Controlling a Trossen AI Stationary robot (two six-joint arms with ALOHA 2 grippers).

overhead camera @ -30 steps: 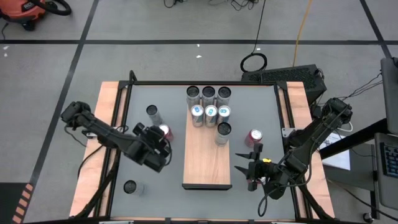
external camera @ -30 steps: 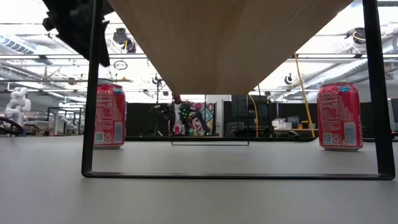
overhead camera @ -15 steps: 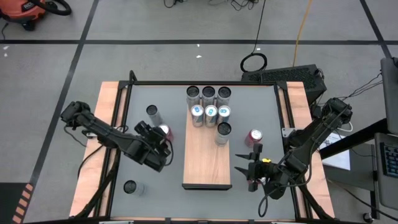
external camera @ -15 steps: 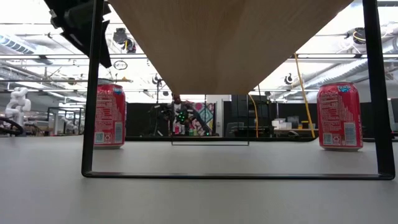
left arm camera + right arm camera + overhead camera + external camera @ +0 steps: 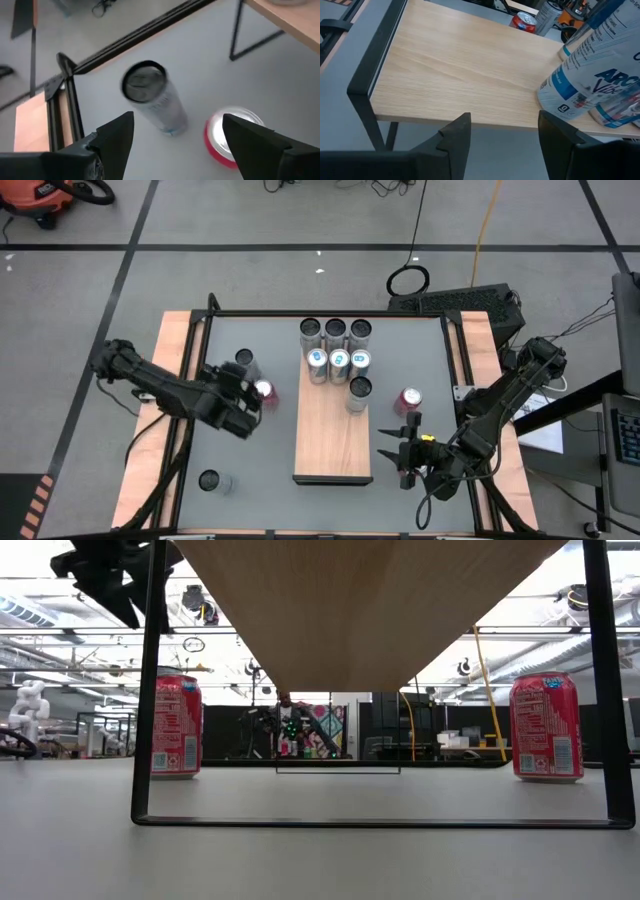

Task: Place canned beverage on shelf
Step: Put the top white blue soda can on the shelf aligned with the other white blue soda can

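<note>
The shelf (image 5: 333,430) is a light-brown board on a thin dark frame in the middle of the table, with several silver and blue-labelled cans (image 5: 335,348) on its far end. A red can (image 5: 266,391) stands on the grey tabletop left of the shelf, and a slim silver can (image 5: 245,360) stands beyond it. My left gripper (image 5: 248,394) hovers open just left of the red can (image 5: 231,136), touching nothing. My right gripper (image 5: 392,444) is open and empty right of the shelf (image 5: 470,65). A second red can (image 5: 408,400) stands nearby.
Another can (image 5: 208,480) stands near the table's near left corner. The low view shows both red cans (image 5: 177,727) (image 5: 545,727) upright beside the shelf's dark leg frame (image 5: 150,690). Pale wooden strips edge the table's left and right sides.
My left gripper has gone toward the table's far edge and a little left, staying open and above the table beside the red can. The cans have not moved.
</note>
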